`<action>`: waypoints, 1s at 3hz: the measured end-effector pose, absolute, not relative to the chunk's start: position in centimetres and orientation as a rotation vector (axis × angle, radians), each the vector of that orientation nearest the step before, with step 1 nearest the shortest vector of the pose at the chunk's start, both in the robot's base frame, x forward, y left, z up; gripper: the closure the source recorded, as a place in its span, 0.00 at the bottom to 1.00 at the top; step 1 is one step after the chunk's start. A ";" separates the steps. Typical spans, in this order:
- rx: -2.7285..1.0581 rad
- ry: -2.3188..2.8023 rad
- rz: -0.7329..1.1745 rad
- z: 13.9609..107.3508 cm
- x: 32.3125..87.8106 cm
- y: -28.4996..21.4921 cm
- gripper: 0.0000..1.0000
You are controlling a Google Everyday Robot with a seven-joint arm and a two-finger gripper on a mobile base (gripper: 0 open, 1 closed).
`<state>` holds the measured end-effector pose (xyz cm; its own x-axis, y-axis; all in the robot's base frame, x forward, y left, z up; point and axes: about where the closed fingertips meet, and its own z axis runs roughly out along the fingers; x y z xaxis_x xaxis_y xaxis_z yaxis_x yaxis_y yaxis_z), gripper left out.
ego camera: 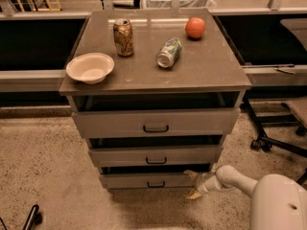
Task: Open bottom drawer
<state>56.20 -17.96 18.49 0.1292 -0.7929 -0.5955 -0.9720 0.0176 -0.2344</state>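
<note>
The bottom drawer (144,180) is the lowest of three grey-brown drawer fronts in a cabinet, with a small dark pull handle (156,184) at its centre. A dark gap shows above its front. My gripper (193,185) is at the drawer's right end, low near the floor, on a white arm (240,178) that comes in from the lower right. Its two tan fingers are spread, one (190,174) at the drawer's right corner and one lower. It holds nothing.
The cabinet top (206,71) carries a white bowl (90,67), an upright can (123,37), a green can on its side (169,52) and an orange fruit (195,28). An office chair base (273,138) stands to the right. Speckled floor lies left of the cabinet.
</note>
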 end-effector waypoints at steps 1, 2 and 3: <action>-1.813 1.702 0.385 19.2 56.2 -18.0 0.35; -1.813 1.702 0.385 19.7 56.2 -18.0 0.16; -1.807 1.695 0.393 20.0 56.1 -17.7 0.00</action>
<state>56.06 -17.72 19.98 0.1311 -0.7864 -0.6036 -0.9717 0.0186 -0.2354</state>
